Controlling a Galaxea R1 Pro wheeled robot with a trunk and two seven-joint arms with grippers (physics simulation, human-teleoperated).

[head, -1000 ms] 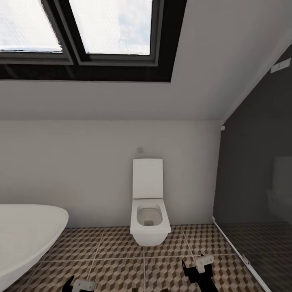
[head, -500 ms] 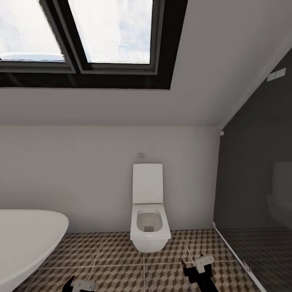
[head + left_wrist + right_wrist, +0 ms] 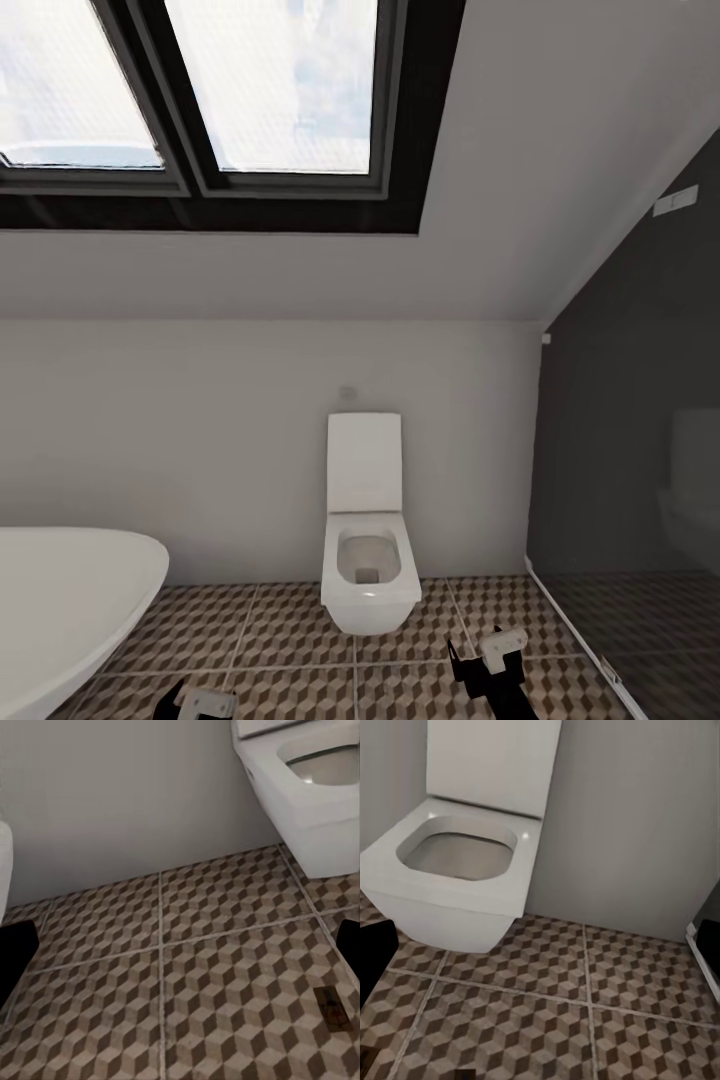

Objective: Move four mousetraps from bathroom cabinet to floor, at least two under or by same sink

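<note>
My left gripper [image 3: 195,703] and right gripper [image 3: 490,655], both cut off low over the bathroom floor [image 3: 290,625], spread wide and hold nothing; one mousetrap [image 3: 334,1008] lies flat beside my left jaws, near the toilet [image 3: 311,780], its details blurred

head: faces toilet [image 3: 367,540] from afar, tilted up | left wrist: low, near toilet [image 3: 307,787] | right wrist: low, close, toilet [image 3: 465,870]; all share it
</note>
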